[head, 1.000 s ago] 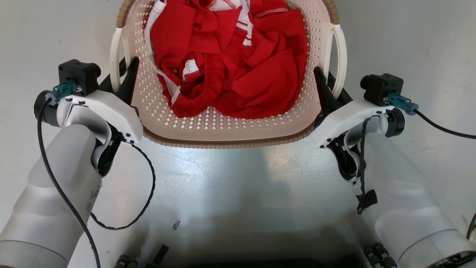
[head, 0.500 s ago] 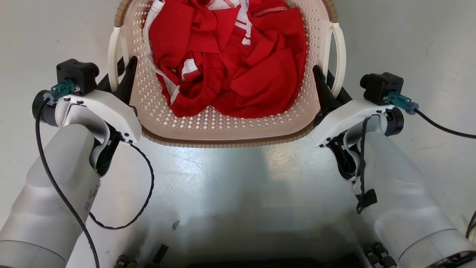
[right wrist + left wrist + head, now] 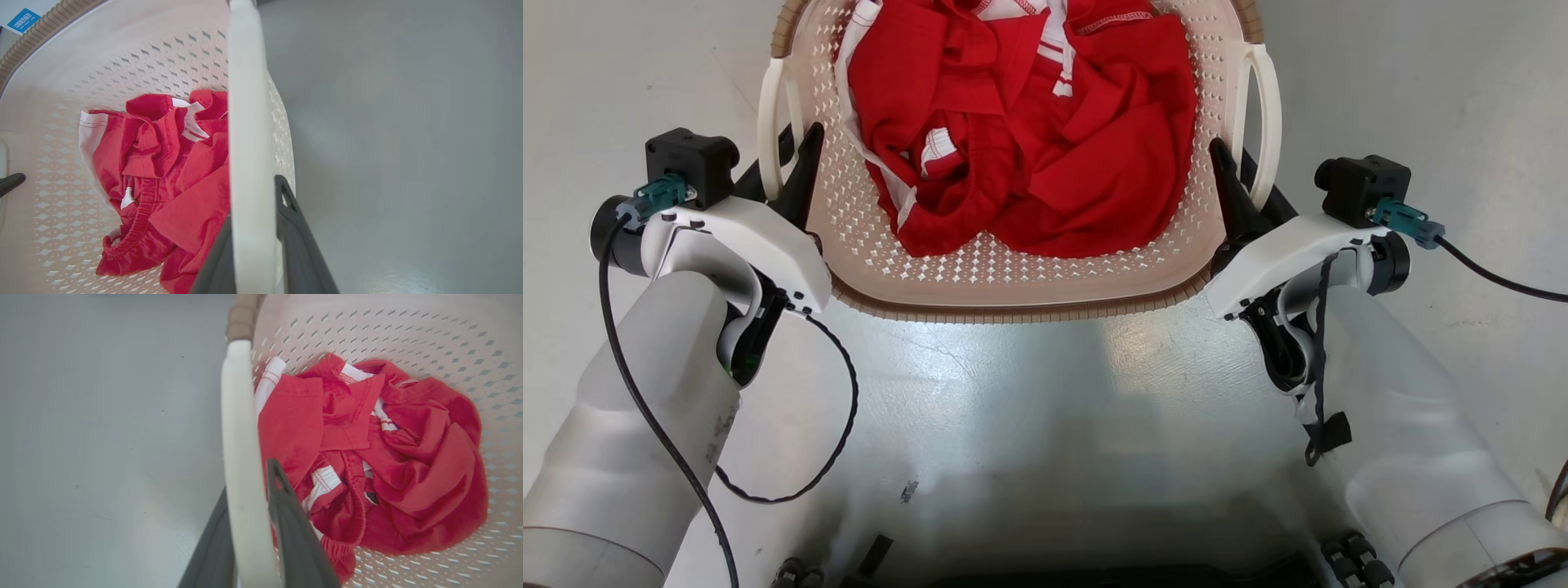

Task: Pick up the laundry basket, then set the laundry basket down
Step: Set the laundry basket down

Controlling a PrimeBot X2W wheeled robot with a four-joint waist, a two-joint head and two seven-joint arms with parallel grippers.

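The laundry basket [image 3: 1013, 309] is cream-white and perforated with a brown ribbed rim, and lies in front of me with red and white clothes [image 3: 1029, 122] inside. My left gripper [image 3: 796, 143] is shut on its white left handle [image 3: 766, 122]. In the left wrist view the dark fingers [image 3: 294, 531] clamp that handle [image 3: 239, 416] from both sides. My right gripper [image 3: 1232, 159] is shut on the right handle [image 3: 1267, 106]. The right wrist view has its fingers [image 3: 298, 237] pinching the white bar [image 3: 245, 102]. I cannot tell whether the basket rests on the floor.
Grey glossy floor [image 3: 1029, 425] spreads all around the basket. A black cable [image 3: 833, 441] loops down from my left wrist, another cable [image 3: 1494, 278] runs off to the right. Dark parts of my base [image 3: 1094, 576] show at the bottom edge.
The basket and both grippers have shifted slightly up the head view, away from me, while the floor marks stayed put. Both grips remain the same.
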